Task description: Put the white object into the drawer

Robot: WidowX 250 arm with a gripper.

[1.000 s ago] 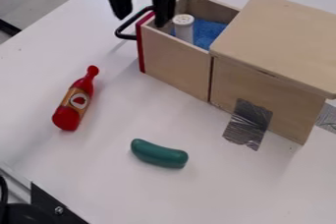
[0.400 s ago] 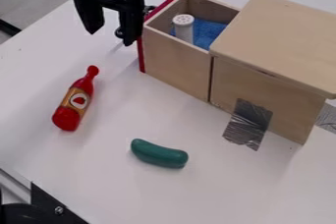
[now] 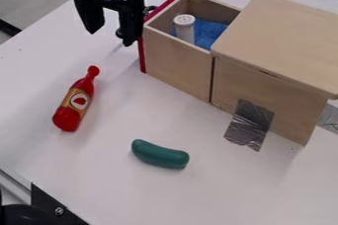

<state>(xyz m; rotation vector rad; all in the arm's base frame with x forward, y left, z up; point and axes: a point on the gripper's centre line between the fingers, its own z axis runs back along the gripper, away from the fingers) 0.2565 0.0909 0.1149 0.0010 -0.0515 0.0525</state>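
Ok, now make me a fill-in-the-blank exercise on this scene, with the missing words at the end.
The white shaker stands inside the open ____.
The bottle lying on the table is mainly ____ in colour.
The gripper holds nothing, and its fingers are ____.
Missing words: drawer; red; open.

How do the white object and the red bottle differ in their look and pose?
The white object stands upright in the open drawer; the red bottle lies on the table. The white object has a flat top with small holes, while the red bottle narrows to a neck. Both are free of the gripper.
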